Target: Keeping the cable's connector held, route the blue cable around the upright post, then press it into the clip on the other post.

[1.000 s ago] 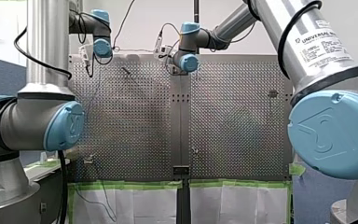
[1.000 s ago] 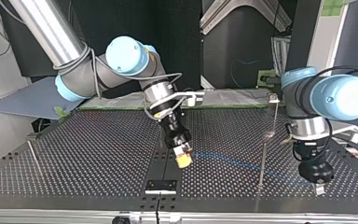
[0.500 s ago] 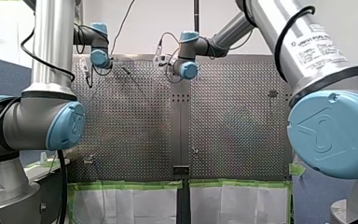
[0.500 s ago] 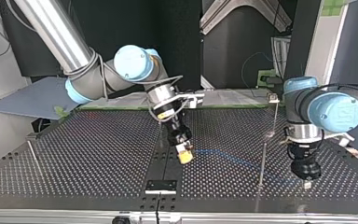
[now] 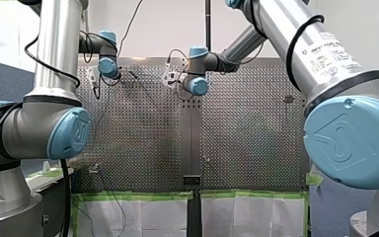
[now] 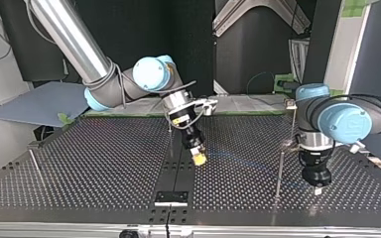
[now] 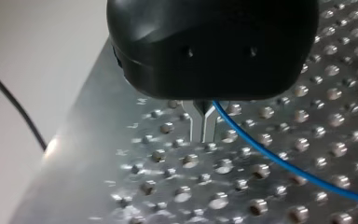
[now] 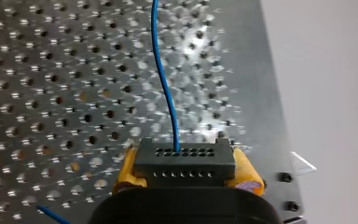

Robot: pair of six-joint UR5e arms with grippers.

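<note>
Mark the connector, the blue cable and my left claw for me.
connector (image 8: 185,161): right wrist view, middle of its grey holed face.
blue cable (image 8: 164,88): right wrist view, the run ahead of the connector.
left claw (image 7: 203,135): left wrist view, between its metal fingertips.

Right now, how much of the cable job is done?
Done: my right end effector grips the connector, and my left end effector pinches the blue cable. In hand: it stretches between them, near the thin post. To do: looping that post, then pressing it into the clip.
</note>
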